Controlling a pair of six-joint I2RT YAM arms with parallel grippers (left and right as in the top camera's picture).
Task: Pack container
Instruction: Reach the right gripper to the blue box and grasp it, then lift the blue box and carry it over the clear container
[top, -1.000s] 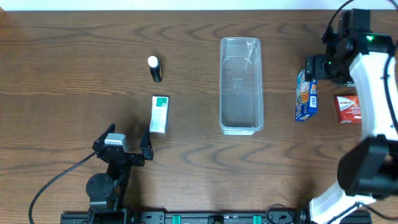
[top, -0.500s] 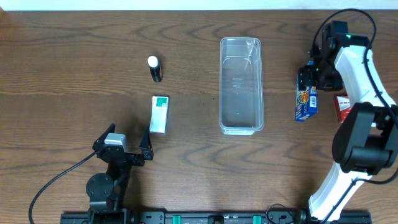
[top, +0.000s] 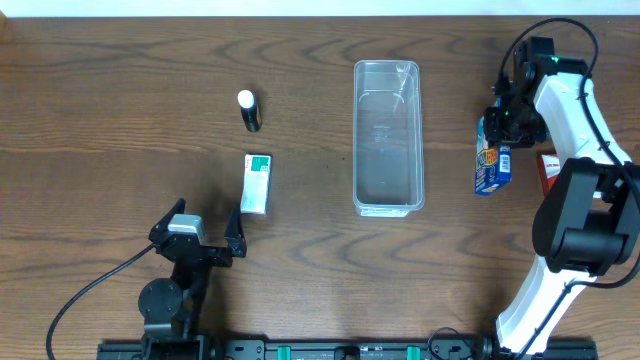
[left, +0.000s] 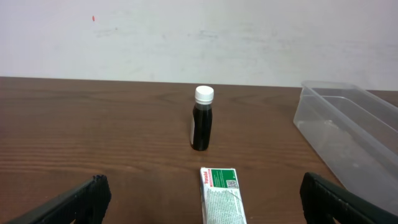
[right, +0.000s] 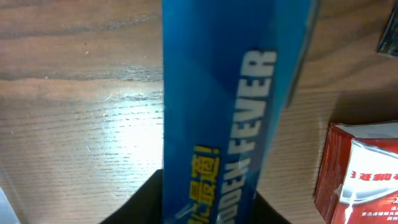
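The clear plastic container (top: 387, 137) lies lengthwise at the table's middle, with nothing in it; its far end shows at the right of the left wrist view (left: 348, 124). A blue box (top: 493, 160) lies to its right. My right gripper (top: 497, 125) is at the box's far end, and in the right wrist view its black jaws are on both sides of the blue box (right: 230, 93), and the right gripper (right: 208, 205) is closing on it. My left gripper (top: 200, 228) rests open near the front left edge, holding nothing.
A green-and-white box (top: 256, 182) lies just ahead of the left gripper (left: 203, 185), the same box (left: 222, 194) between its fingers' line. A dark bottle with a white cap (top: 249, 110) stands beyond it. A red box (top: 549, 172) sits right of the blue one.
The right arm came down over the blue box's far end and its jaws closed partway around the box. The left arm and the other objects have not moved.
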